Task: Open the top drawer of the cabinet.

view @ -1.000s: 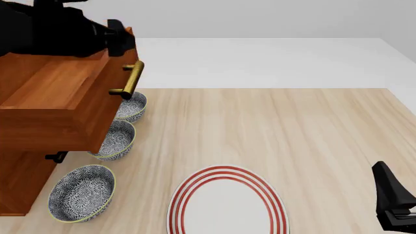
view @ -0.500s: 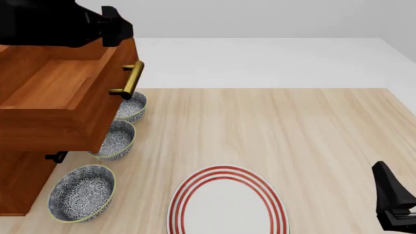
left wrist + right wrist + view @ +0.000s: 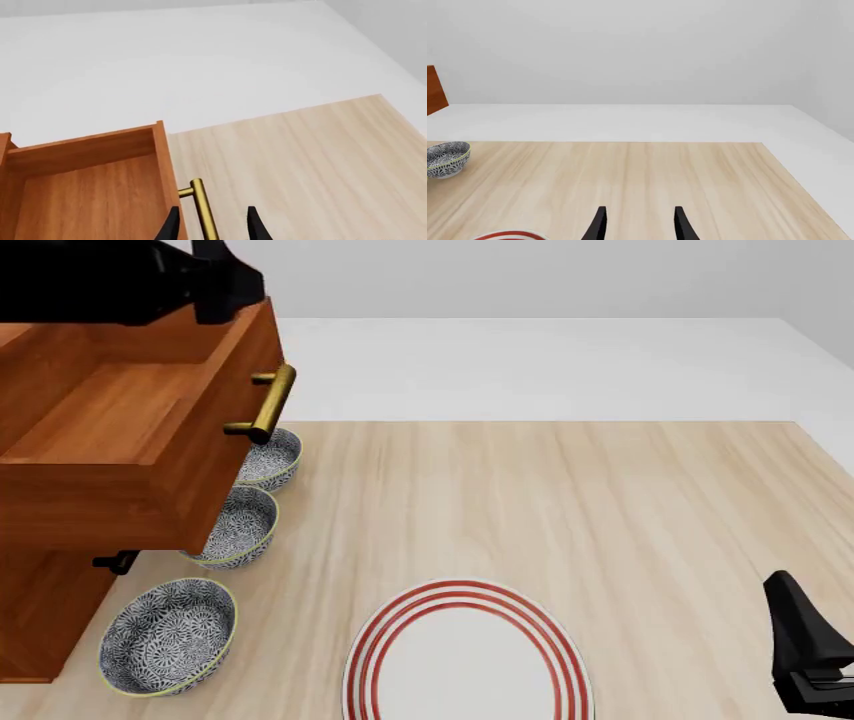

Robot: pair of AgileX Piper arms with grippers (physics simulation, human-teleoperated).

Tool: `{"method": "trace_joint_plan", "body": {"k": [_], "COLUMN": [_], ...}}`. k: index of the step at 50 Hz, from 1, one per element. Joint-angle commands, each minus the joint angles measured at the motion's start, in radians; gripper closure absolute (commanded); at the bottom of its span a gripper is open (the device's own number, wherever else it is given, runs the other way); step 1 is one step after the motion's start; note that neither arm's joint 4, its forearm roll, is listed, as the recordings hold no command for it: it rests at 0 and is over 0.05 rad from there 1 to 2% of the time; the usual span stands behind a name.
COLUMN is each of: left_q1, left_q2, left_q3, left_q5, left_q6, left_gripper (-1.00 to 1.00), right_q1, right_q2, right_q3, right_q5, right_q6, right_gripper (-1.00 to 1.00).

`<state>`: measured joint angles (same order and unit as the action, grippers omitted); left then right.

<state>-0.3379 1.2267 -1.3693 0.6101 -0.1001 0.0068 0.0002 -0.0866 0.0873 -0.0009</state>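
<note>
Your top drawer (image 3: 127, 430) stands pulled out from the cabinet (image 3: 40, 620) at the table's (image 3: 561, 500) left side, its plain wood interior showing and its brass handle (image 3: 267, 402) facing right. Your left hand (image 3: 210, 226) hangs above the drawer's front edge, fingers spread apart with the handle below them but gripping nothing. Your right hand (image 3: 637, 225) sits low at the near right, fingers parted and empty. Three patterned bowls (image 3: 167, 635) line up beside the cabinet; a red-ringed plate (image 3: 467, 655) lies near you.
</note>
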Motion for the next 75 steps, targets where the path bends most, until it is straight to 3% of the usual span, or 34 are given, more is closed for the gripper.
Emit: {"method": "trace_joint_plan", "body": {"k": [1,12,13,14,35,75], "left_q1": [-0.011,-0.036,-0.037,-0.04,-0.061,-0.183], "left_q2": [-0.025,-0.056,-0.058,-0.06,-0.119,-0.236], "left_q3": [0.003,0.012,0.012,0.013,0.046,0.095], "left_q5": [0.003,0.011,0.011,0.012,0.016,0.024], "left_q6": [0.001,-0.008,-0.007,-0.007,-0.035,-0.08], "left_gripper": [-1.0,-1.0,-1.0,-1.0,-1.0,-1.0], "right_q1": [0.0,0.0,0.005,0.005,0.005,0.005], "right_q2": [0.0,0.0,0.002,0.002,0.002,0.001], "right_q3": [0.0,0.0,0.076,0.078,0.076,0.074], "right_q5": [0.0,0.001,-0.079,-0.08,-0.079,-0.076], "right_q6": [0.0,0.001,-0.001,0.0,0.0,0.0], "right_gripper": [-1.0,-1.0,-1.0,-1.0,-1.0,-1.0]}}
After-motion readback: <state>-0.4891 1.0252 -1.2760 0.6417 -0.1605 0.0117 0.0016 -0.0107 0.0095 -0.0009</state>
